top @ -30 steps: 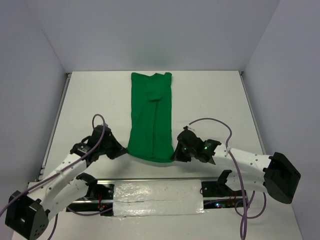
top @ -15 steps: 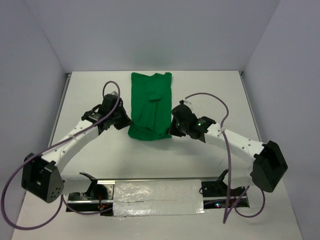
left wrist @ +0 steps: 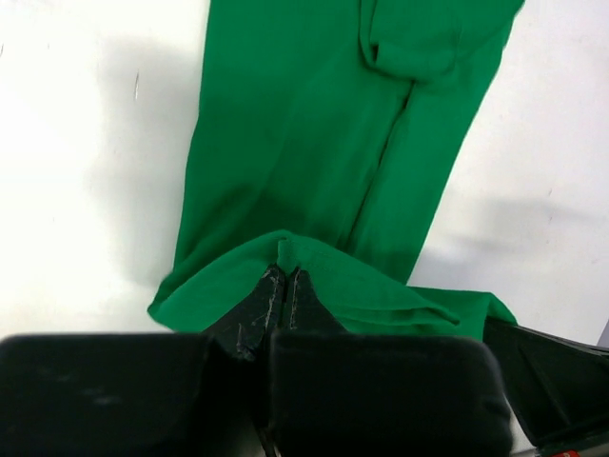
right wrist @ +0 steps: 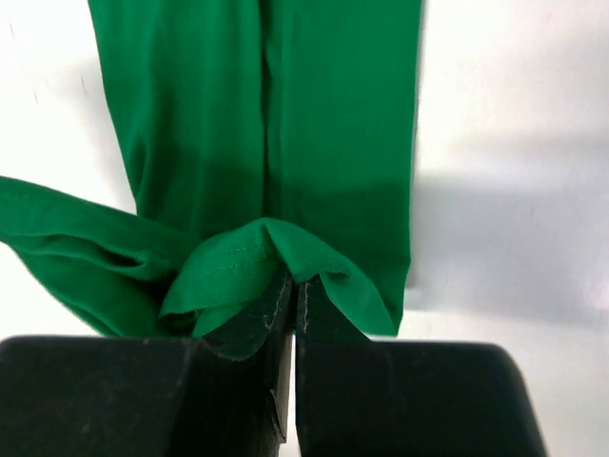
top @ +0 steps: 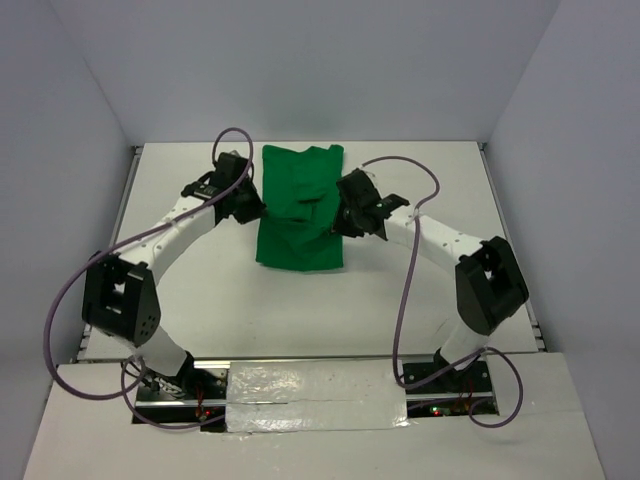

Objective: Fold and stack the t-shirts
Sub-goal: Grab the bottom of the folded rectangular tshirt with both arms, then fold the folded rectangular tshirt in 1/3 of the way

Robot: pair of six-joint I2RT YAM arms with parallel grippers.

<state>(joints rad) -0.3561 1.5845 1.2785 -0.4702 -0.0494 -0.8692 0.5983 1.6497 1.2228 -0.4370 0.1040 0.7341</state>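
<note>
We see two arms of the same build. The left arm [top: 185, 225] and the right arm [top: 435, 235] each have smooth white links between chunky black joint housings [top: 120, 305]. A loose purple cable [top: 60, 300] loops along the left one, and a second purple cable [top: 403, 300] along the right. The left tool [top: 246, 203] and the right tool [top: 347, 217] are black. Up close we find broad matte black blocks narrowing to slim fingers [left wrist: 259, 312] with scuffed, grey-scratched faces.

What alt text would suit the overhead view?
A bright green t-shirt lies on a white table, its near end doubled back over the rest. The left claw and right claw are each shut on one side of that fold.
</note>
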